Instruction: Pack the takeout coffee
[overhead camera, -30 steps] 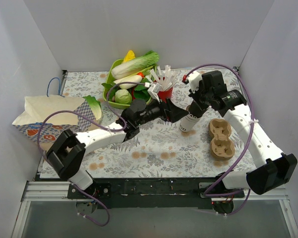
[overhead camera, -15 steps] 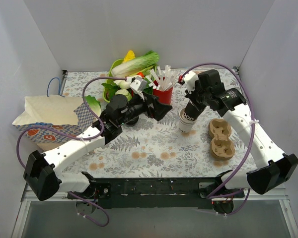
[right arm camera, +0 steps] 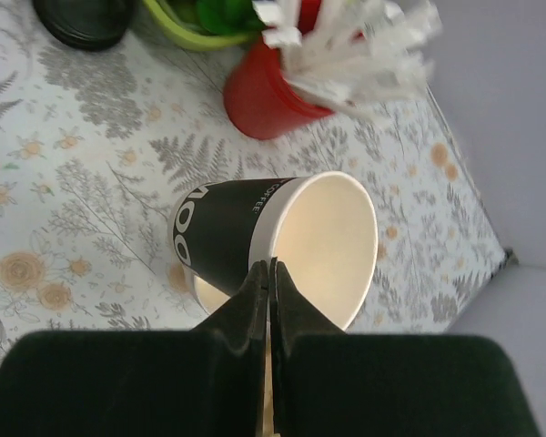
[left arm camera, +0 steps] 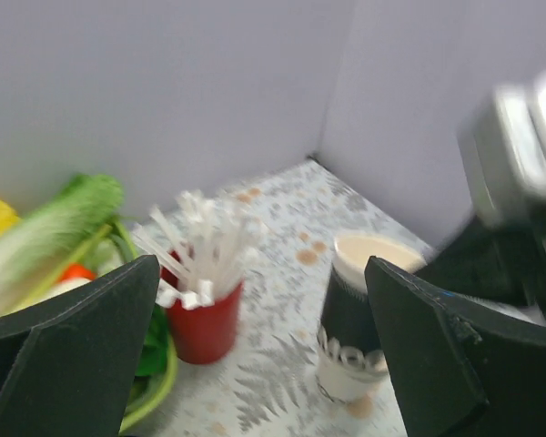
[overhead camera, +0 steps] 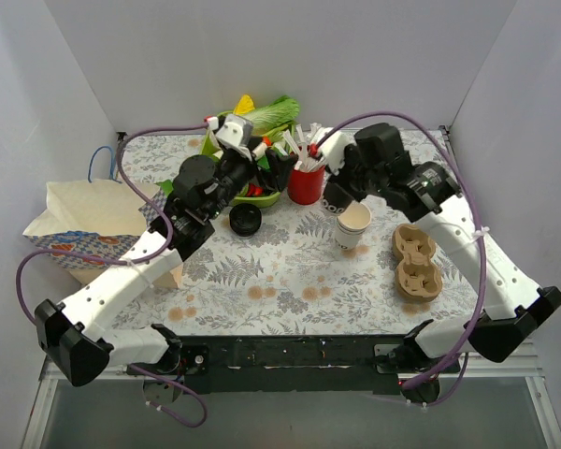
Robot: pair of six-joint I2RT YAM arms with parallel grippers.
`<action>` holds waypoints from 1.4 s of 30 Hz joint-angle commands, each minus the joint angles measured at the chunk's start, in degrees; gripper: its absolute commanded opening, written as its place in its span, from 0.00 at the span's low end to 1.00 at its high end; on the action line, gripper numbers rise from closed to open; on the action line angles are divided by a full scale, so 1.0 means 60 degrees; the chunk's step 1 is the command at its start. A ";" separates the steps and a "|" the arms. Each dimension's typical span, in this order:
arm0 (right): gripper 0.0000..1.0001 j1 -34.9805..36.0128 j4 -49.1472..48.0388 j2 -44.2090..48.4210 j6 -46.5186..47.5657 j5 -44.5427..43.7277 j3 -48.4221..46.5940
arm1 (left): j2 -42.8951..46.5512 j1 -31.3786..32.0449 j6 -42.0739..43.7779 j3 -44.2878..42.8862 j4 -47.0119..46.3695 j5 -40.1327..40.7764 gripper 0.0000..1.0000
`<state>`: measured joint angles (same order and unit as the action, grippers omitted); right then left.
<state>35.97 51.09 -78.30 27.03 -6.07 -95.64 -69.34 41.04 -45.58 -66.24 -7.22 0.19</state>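
A paper cup (overhead camera: 353,227) with a black sleeve and no lid is held tilted in the air, right of the red straw holder (overhead camera: 306,182). My right gripper (overhead camera: 341,208) is shut on its rim, one finger inside and one outside, as the right wrist view shows (right arm camera: 271,273) on the cup (right arm camera: 218,223). My left gripper (overhead camera: 276,168) is open and empty, raised over the vegetable bowl. Its view looks past the straw holder (left arm camera: 205,319) at the cup (left arm camera: 350,319). A round black lid (overhead camera: 245,220) sits left of the cup. No cup is under it.
A green bowl (overhead camera: 262,198) of vegetables stands at the back centre. A paper bag (overhead camera: 103,210) lies at the left. A brown pulp cup carrier (overhead camera: 416,262) lies right of the cup. The black lid also shows in the right wrist view (right arm camera: 82,18).
My left gripper has drawn back left and up, away from the cup to over the bowl. The right gripper has shifted left and the cup has been lifted, still tilted.
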 commanded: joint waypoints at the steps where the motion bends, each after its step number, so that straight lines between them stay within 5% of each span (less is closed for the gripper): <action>1: 0.01 0.1590 -0.1306 0.0379 0.1324 0.0221 0.1009 | 0.0205 -0.0758 0.1195 -0.1291 0.0032 0.1653 0.98; 7: 0.01 0.3262 -0.3560 0.0628 0.2716 0.0352 0.3628 | 0.0218 -0.2224 0.1415 -0.2276 0.0706 0.1741 0.98; 15: 0.01 0.3893 -0.6244 0.1038 0.4182 0.0483 0.6417 | 0.0980 -0.2137 0.2235 -0.1544 0.0048 0.1610 0.98; 42: 0.01 0.3820 -0.4927 0.1112 0.3362 0.0718 0.6828 | 0.0454 -0.1961 0.2324 -0.1485 -0.0100 0.0833 0.98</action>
<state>59.22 20.99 -73.63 48.58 -2.15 -55.18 -66.32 29.02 -31.38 -75.53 -6.68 6.26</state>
